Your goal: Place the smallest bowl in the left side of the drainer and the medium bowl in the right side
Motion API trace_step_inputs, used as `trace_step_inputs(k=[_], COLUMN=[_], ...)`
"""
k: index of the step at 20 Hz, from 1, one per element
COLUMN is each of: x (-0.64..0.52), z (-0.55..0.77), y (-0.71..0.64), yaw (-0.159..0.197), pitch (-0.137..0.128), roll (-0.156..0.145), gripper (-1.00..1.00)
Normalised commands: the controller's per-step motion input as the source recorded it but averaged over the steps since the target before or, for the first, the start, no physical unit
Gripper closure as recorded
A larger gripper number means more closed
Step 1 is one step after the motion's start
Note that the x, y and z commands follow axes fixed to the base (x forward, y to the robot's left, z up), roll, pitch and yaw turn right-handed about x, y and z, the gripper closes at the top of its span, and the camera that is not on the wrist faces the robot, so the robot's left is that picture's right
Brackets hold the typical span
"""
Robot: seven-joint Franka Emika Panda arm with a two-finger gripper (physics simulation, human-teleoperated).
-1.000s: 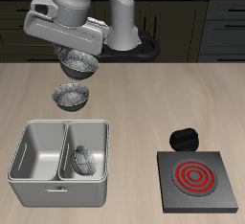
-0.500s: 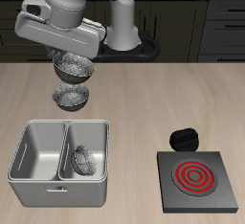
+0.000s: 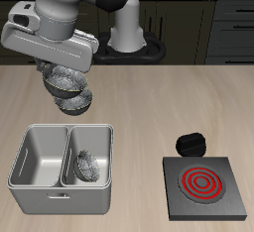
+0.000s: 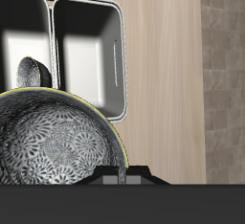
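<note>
My gripper (image 3: 62,69) is shut on the rim of the medium bowl (image 3: 67,81), a grey speckled bowl held tilted in the air behind the drainer (image 3: 40,181). In the wrist view the same bowl (image 4: 53,142) fills the foreground, with the gripper (image 4: 122,175) pinching its rim. Beyond it lies the drainer (image 4: 120,56). The smallest bowl (image 3: 87,164) leans on its side in the drainer compartment nearer the stove, and it shows as well in the wrist view (image 4: 32,72). The other compartment holds nothing.
A third, similar grey bowl (image 3: 79,102) rests on the table just under and beside the held one. A black stove with a red coil (image 3: 203,186) sits near the front edge, with a small black object (image 3: 189,143) behind it.
The gripper has carried the bowl away from the robot's base, toward the table's front and over the bowl on the table, closer to the drainer.
</note>
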Motion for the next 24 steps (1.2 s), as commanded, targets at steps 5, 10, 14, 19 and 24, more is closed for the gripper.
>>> trace_step_inputs(k=[5, 10, 14, 19, 24], x=[0.38, 0.2, 0.19, 0.22, 0.14], z=[-0.05, -0.12, -0.13, -0.23, -0.32], y=[-0.23, -0.05, -0.17, -0.2, -0.16], yaw=[-0.044, -0.01, -0.052, 0.0, -0.028], pitch=[0.012, 0.008, 0.025, 0.032, 0.038], roll=[-0.073, -0.03, -0.057, -0.043, -0.038], gripper=[1.0, 1.0, 1.0, 1.0, 1.0])
